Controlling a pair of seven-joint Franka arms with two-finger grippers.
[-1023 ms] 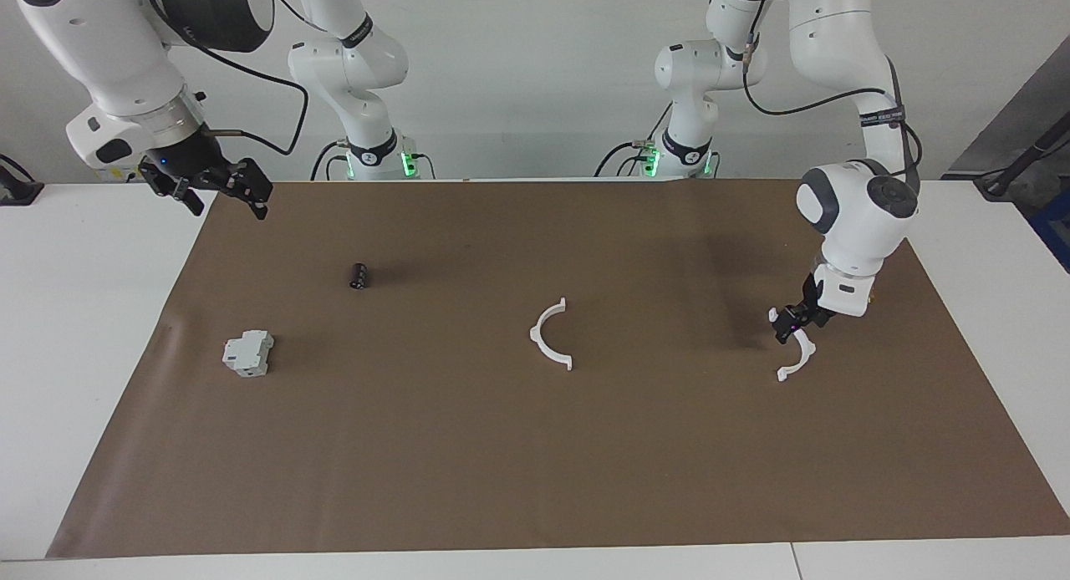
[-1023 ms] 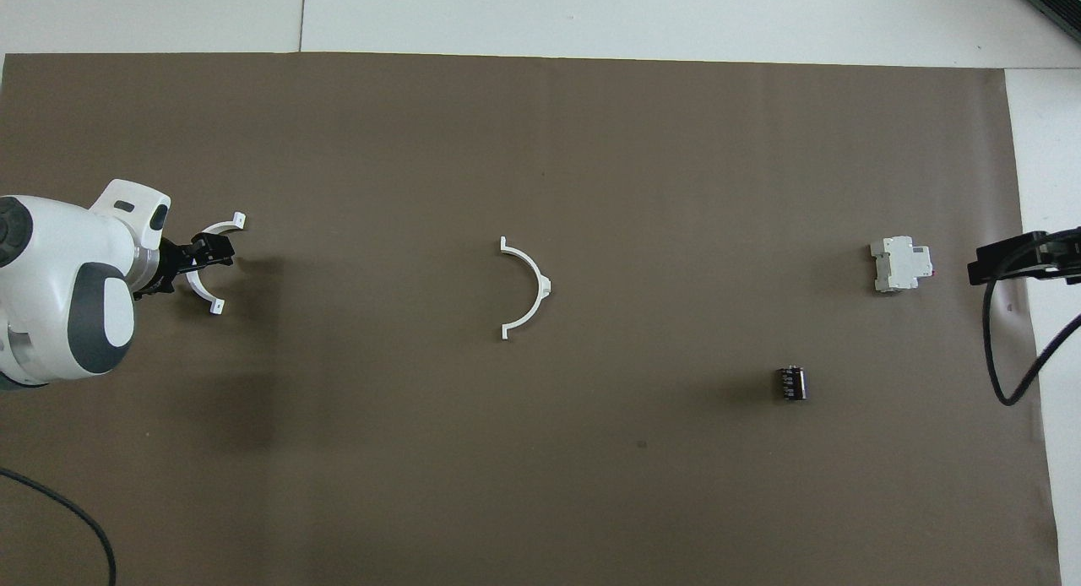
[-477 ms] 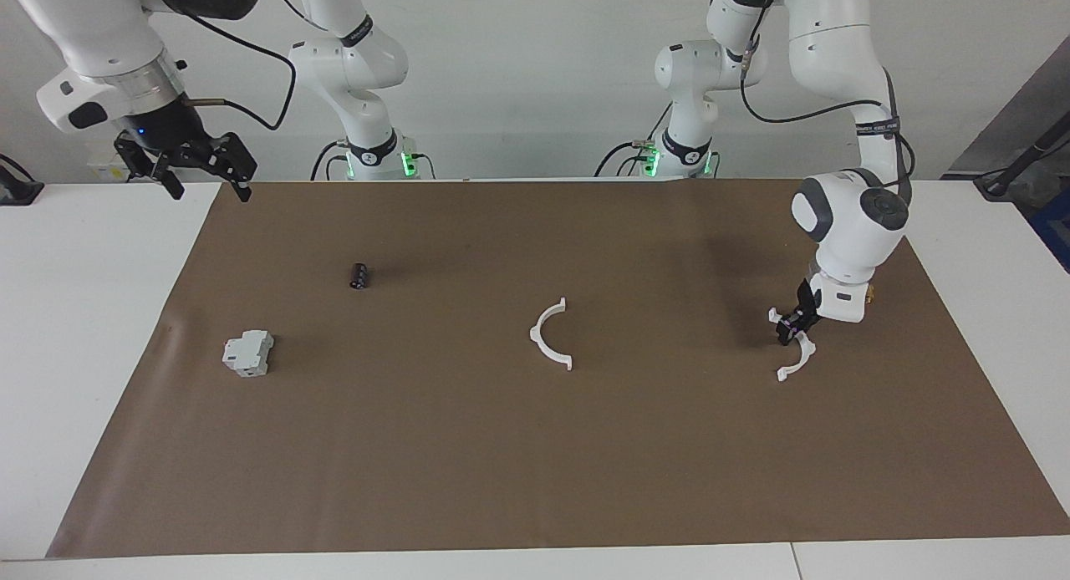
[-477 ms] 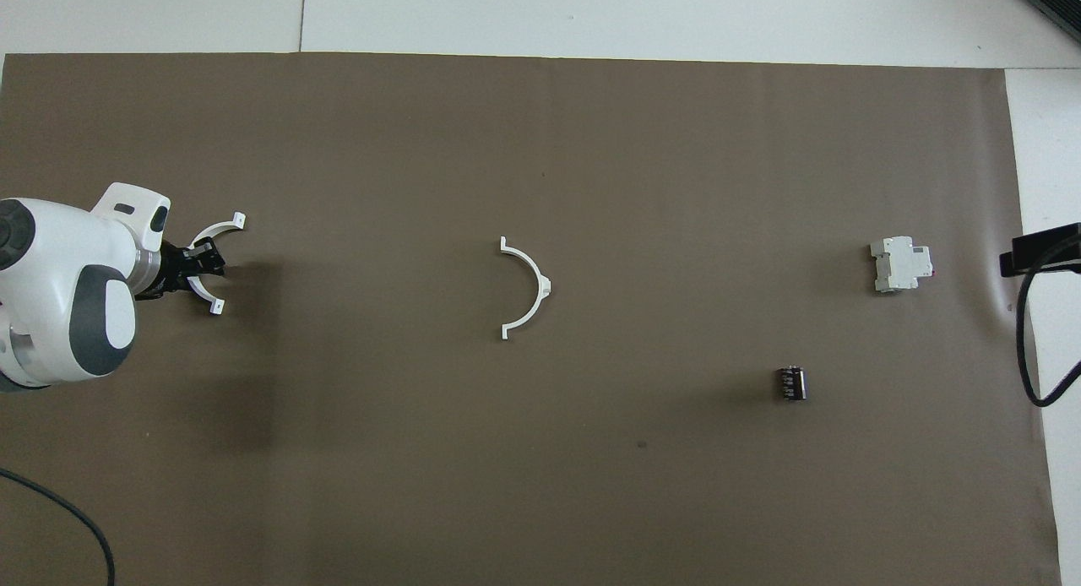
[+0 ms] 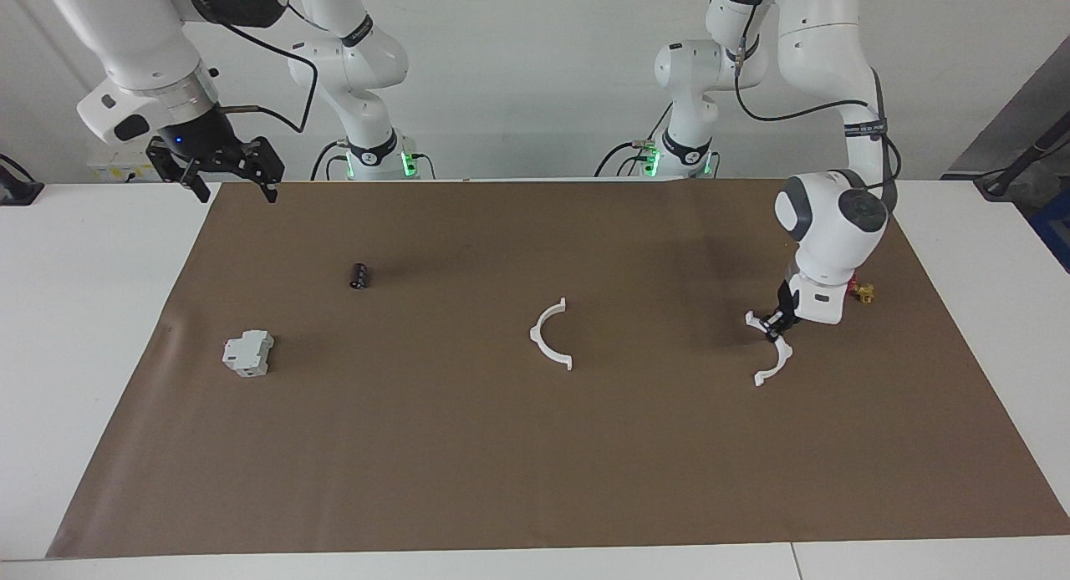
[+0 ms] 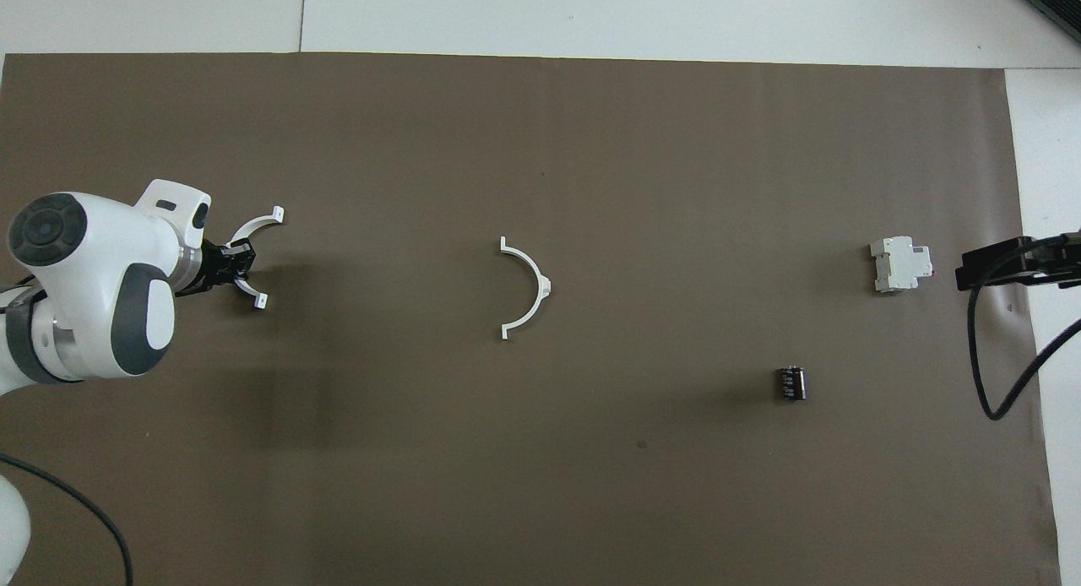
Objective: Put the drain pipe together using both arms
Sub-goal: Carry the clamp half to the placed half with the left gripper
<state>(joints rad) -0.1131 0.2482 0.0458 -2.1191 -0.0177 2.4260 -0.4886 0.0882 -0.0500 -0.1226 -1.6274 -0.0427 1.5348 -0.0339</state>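
Currently the left gripper (image 5: 782, 323) is clamped on one half-ring (image 5: 771, 357) at the left arm's end of the brown mat (image 5: 535, 480); next, carry it to the second half-ring (image 5: 550, 334) at mid-mat. Their open sides face each other. The right gripper (image 5: 226, 166) waits open, raised.

Probably a lab: two bench-mounted robot arms (image 5: 836, 104).

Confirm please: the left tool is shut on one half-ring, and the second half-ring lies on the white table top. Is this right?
One thing is wrong: the second half-ring lies on the brown mat, not on the white table top, as the overhead view shows. The rest holds: the left tool is shut on one half-ring.
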